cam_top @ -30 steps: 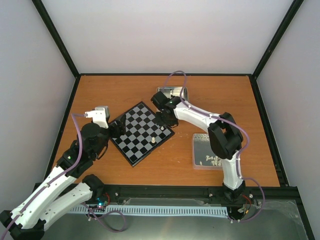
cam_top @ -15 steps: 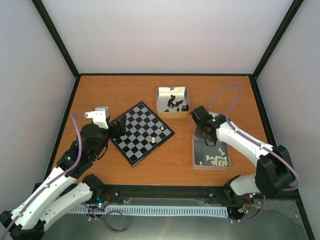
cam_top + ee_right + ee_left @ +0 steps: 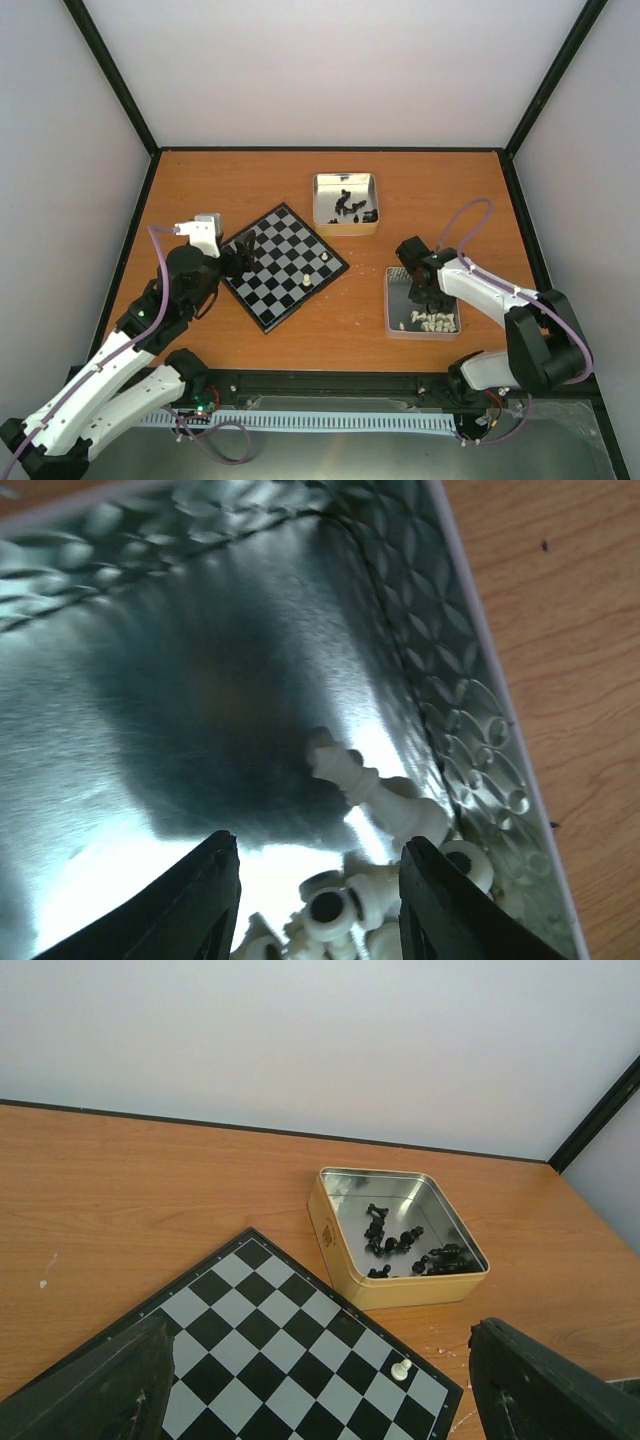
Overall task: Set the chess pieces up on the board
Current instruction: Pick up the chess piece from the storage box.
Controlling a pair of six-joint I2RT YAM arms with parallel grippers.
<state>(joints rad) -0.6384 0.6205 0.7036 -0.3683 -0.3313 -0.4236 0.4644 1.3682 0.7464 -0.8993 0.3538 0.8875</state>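
The cream-white chess pieces are mostly heaped in the lower right corner of the shiny silver tin, which sits at the right of the table in the overhead view. Room is tight there. The heap is jammed against the tin's dimpled wall and corner, while the tin floor toward the upper left of the wrist view is bare metal. One piece lies on its side on top of the heap, head pointing up-left, and a few others show their hollow round bases.

The right gripper hangs right over that heap, jaws apart at a middling width with nothing pinched between them. The toppled piece lies just beyond the fingertips, nearer the finger at the right of the frame. We can't quite tell whether the tips touch the pieces at the bottom edge, since it's too blurry down there.

Two white chessmen stand upright on the board, toward its right corner, with free squares all round them. The board sits skewed like a diamond left of centre, with bare wood on every side.

The left gripper hovers over the board's upper-left edge, jaws spread wide and holding nothing. Past the board's top corner is a gold tin with the black chessmen tumbled inside, apart from the board.
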